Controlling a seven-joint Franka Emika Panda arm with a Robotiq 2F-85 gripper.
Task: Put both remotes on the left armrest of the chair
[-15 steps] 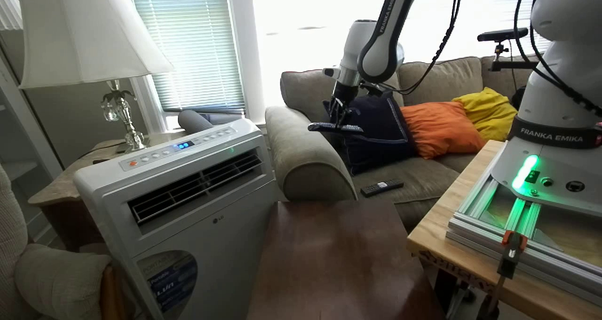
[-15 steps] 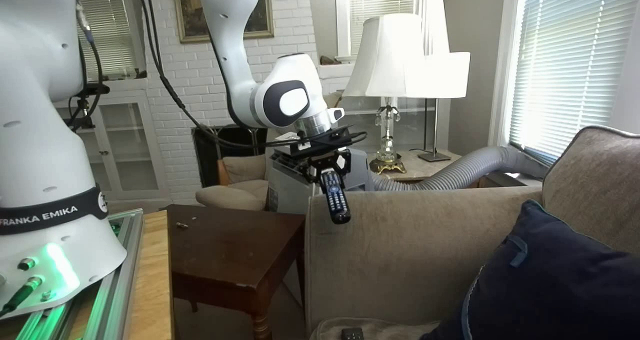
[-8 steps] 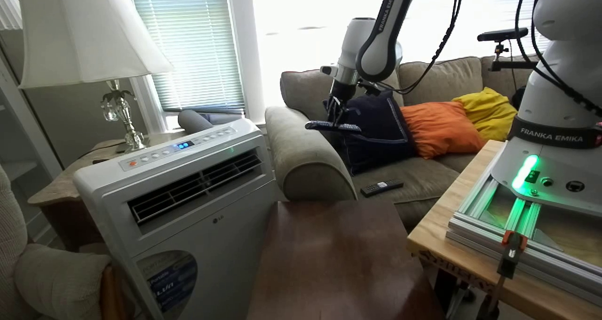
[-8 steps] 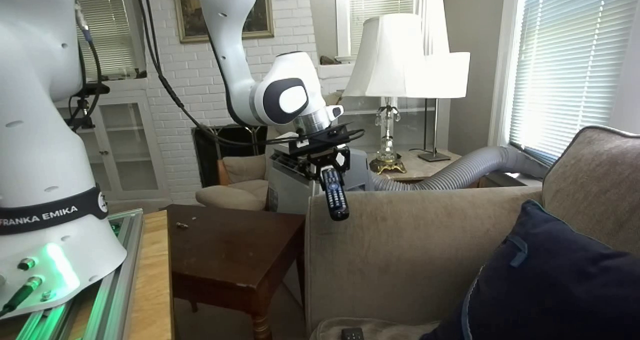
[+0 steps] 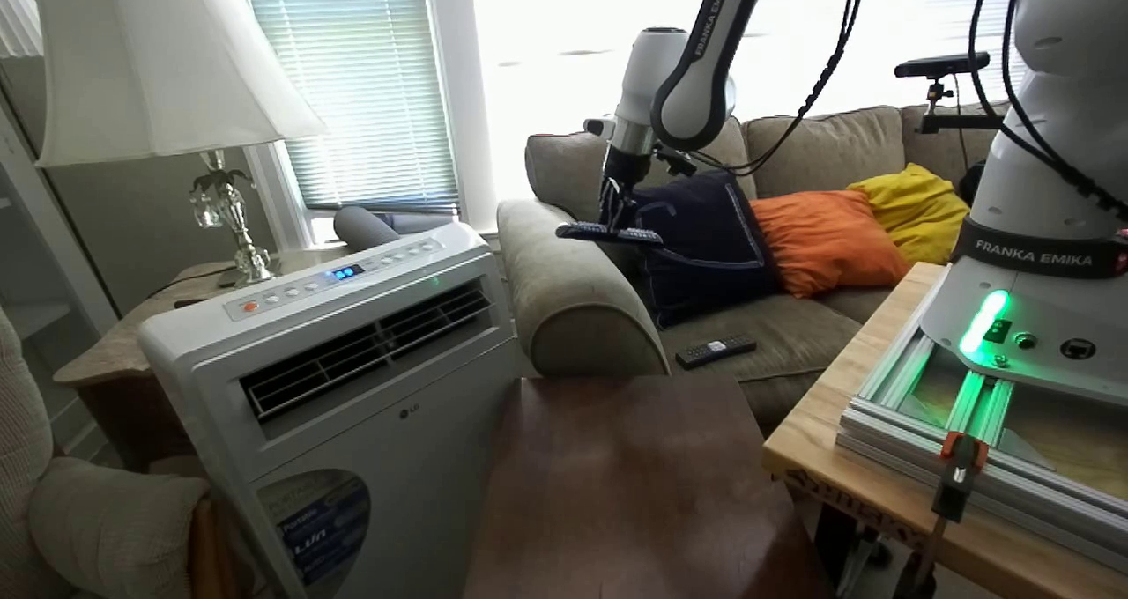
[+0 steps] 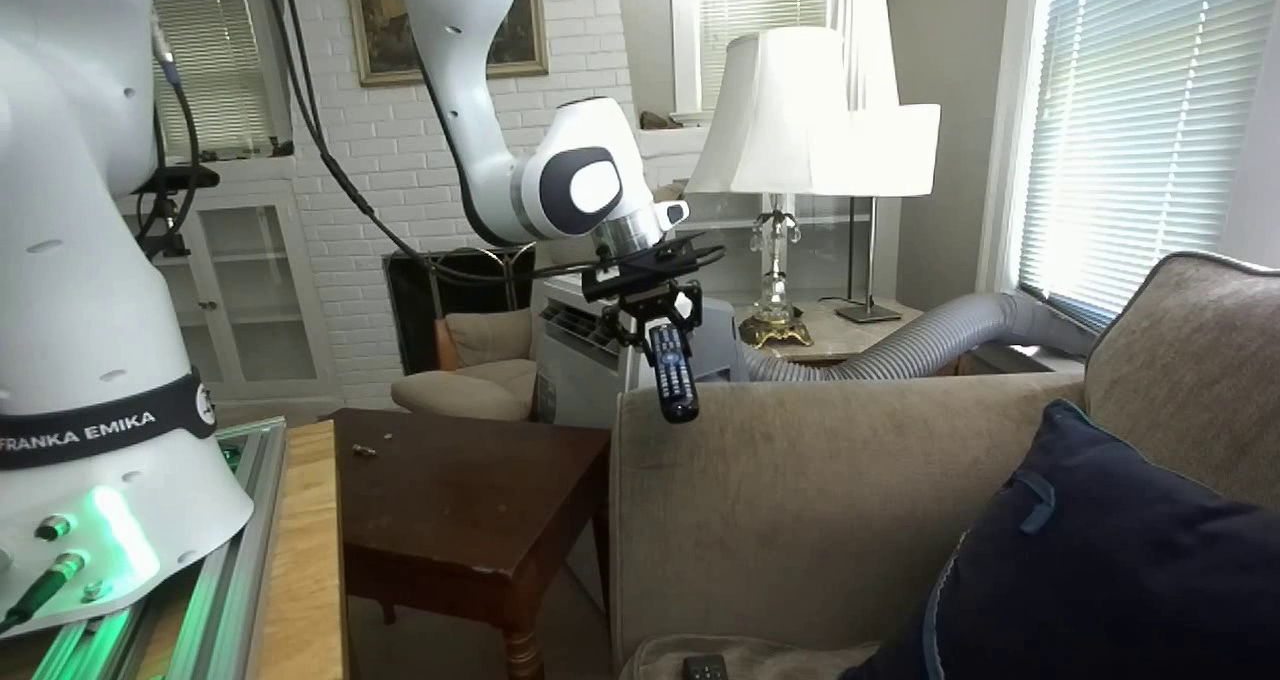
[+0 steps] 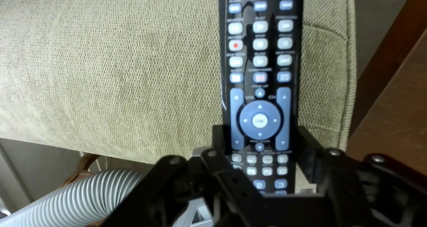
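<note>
Brick wall, painted white, only in an exterior view. Sofa in every view, wrist view just a part; beige-tan woven upholstery. Air conditioner: boxy, white, smooth shell; slatted vent clear in an exterior view. Desk: red-brown wood, slight sheen; turned leg shows in an exterior view. Left armrest: broad, rolled, padded; wrist view gives the coarse weave and piped front edge. Hose: grey, ribbed, long bend in an exterior view; wrist view has a stretch lower left. Navy cushion in both exterior views, pale stitched seam. Orange cushion and yellow cushion, creased cloth, only in an exterior view.

Fingers: black, clamped on the long sides of the held remote; grip seen best in wrist view. It is over the left armrest, crosswise to it there; can't tell if it touches the fabric. Slim, glossy black, blue and white keys, legends readable only in wrist view. Second remote: slim black bar, pale patch, flat on the seat cushion just beside the left armrest; only its end shows in an exterior view.
</note>
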